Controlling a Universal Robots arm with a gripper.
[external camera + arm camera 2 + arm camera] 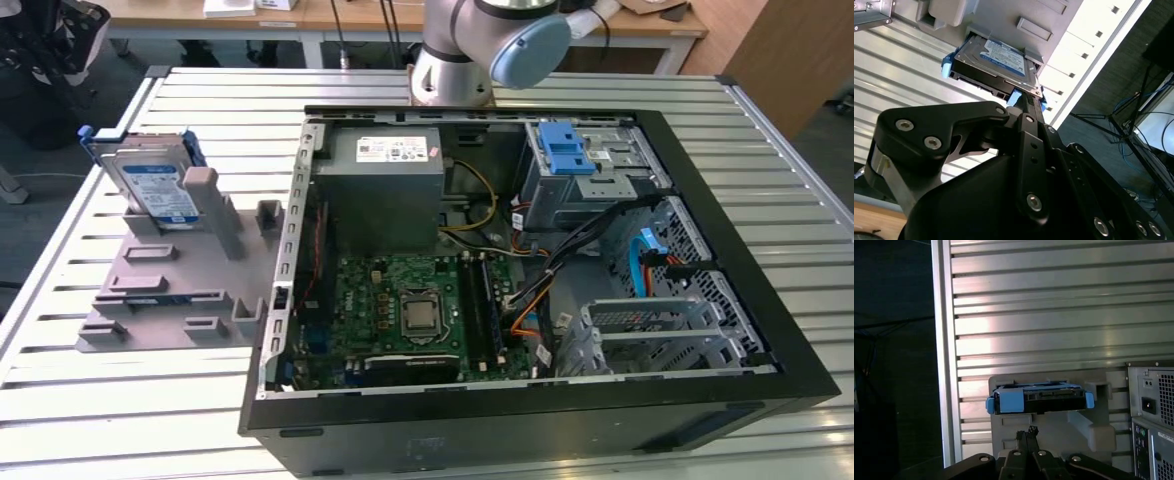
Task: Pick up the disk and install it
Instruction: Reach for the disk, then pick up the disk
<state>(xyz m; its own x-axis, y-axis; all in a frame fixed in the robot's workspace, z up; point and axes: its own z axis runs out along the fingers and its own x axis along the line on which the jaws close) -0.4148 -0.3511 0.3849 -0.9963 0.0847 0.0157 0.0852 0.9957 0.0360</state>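
Observation:
The disk (pixel 154 185), a silver drive with a white-and-blue label in a blue carrier frame, stands on edge in a slot of a grey fixture (pixel 174 290) at the exterior view's left, beside the open computer case (pixel 534 400). In both wrist views the disk (pixel 994 62) (pixel 1039 397) lies ahead of my gripper (pixel 1026 105) (pixel 1026 432), with a gap between them only in the first. The black fingertips stand together and hold nothing.
Inside the case are a grey power-supply box (pixel 387 160), a metal cage with a blue latch (pixel 567 150) and a green motherboard (pixel 414 310). The slatted aluminium table (pixel 200 100) ends just beyond the fixture, at its edge (pixel 941 340). The arm's base (pixel 461 60) stands behind the case.

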